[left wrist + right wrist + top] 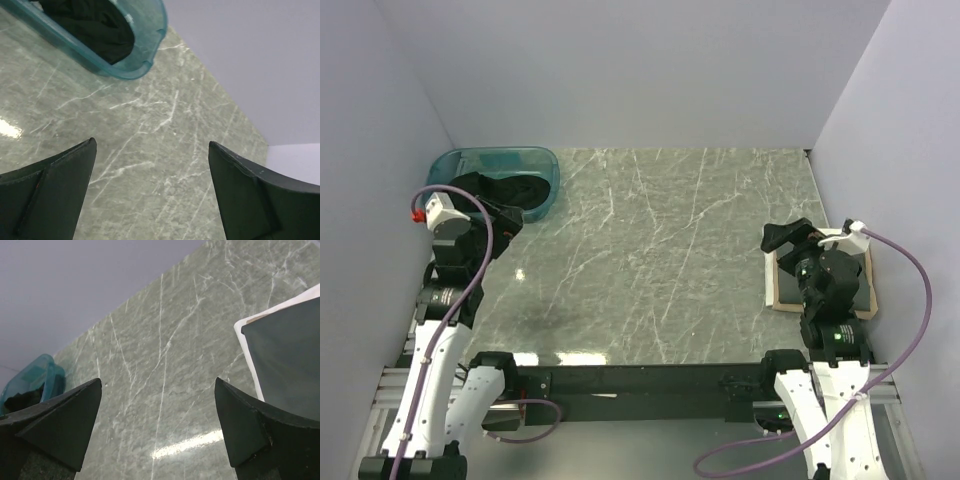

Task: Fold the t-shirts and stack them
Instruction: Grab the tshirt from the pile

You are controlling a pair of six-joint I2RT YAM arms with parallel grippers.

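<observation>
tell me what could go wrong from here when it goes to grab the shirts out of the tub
1. The dark cloth lies bunched in the teal tub, so the open left end effector may pinch several layers at once and pull up a wad rather than one shirt.
2. The tub looks light and could lift or slide along with the cloth.

Bright even light, white glare on glossy table (650, 250), soft shadows
</observation>
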